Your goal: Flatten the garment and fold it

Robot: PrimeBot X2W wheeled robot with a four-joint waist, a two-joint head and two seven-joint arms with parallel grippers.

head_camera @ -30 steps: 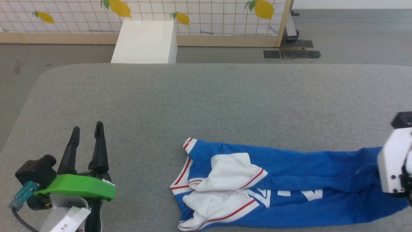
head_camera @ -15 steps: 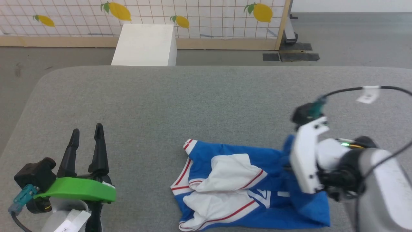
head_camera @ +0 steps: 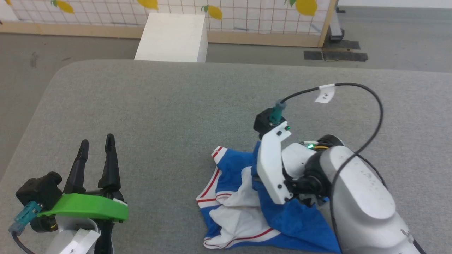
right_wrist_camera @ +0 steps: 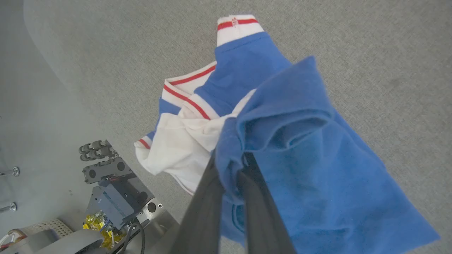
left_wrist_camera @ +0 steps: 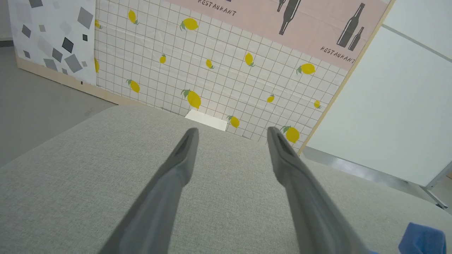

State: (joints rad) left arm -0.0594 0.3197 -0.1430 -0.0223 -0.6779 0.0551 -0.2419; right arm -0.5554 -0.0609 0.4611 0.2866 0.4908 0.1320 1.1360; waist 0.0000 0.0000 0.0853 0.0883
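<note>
The garment (head_camera: 229,173) lies bunched on the grey table near its front edge, blue with white sleeves and red-striped trim. In the right wrist view my right gripper (right_wrist_camera: 231,158) is shut on a fold of the garment's blue cloth (right_wrist_camera: 300,151), held up over the white sleeves and collar. From the head, the right wrist (head_camera: 272,169) hangs over the middle of the garment and hides the fingers. My left gripper (head_camera: 96,140) rests open at the front left, well apart from the garment, nothing between its fingers (left_wrist_camera: 183,155). A blue corner of the garment (left_wrist_camera: 422,240) shows at the lower right.
The grey padded table (head_camera: 176,106) has rounded corners and bare room to the left and behind the garment. A white box (head_camera: 173,37) stands on the floor past the far edge, before a lemon-print partition (head_camera: 247,17). The right wrist's black cable (head_camera: 370,95) arcs above the table.
My right arm has carried the garment's blue end from the far right leftwards over the rest, doubling it up. The left gripper has stayed put. The head camera has shifted slightly.
</note>
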